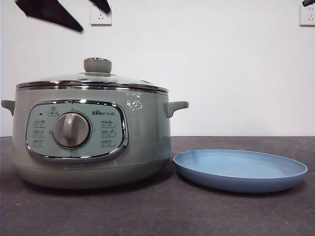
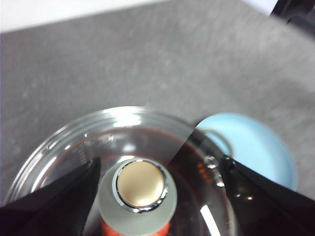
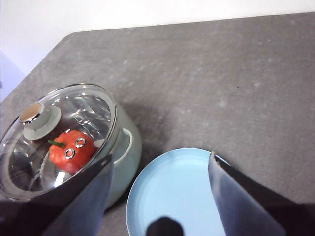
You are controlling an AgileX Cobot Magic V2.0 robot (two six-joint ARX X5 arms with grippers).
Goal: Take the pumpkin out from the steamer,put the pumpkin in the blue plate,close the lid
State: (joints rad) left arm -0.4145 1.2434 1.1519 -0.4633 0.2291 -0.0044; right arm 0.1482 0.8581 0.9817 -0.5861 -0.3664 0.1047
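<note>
Steamer [image 1: 91,140] in front view: lid [image 1: 93,78] seated on it, blue plate [image 1: 240,169] just beside it. Left wrist view: left gripper [image 2: 157,172] hangs above the steamer, jaws spread either side of the lid's knob [image 2: 139,189]. Right wrist view: pumpkin [image 3: 71,150] inside the steamer under glass; right gripper [image 3: 162,172] spread wide above the plate beside it.

Your left gripper [image 2: 157,196], two black wedge-shaped jaws, hangs with those jaws spread wide apart and nothing between them. In the front view it shows as dark tips [image 1: 49,12] at the top corner. Your right gripper [image 3: 160,196], also black and two-jawed, is held high with its jaws parted, gripping nothing.
</note>
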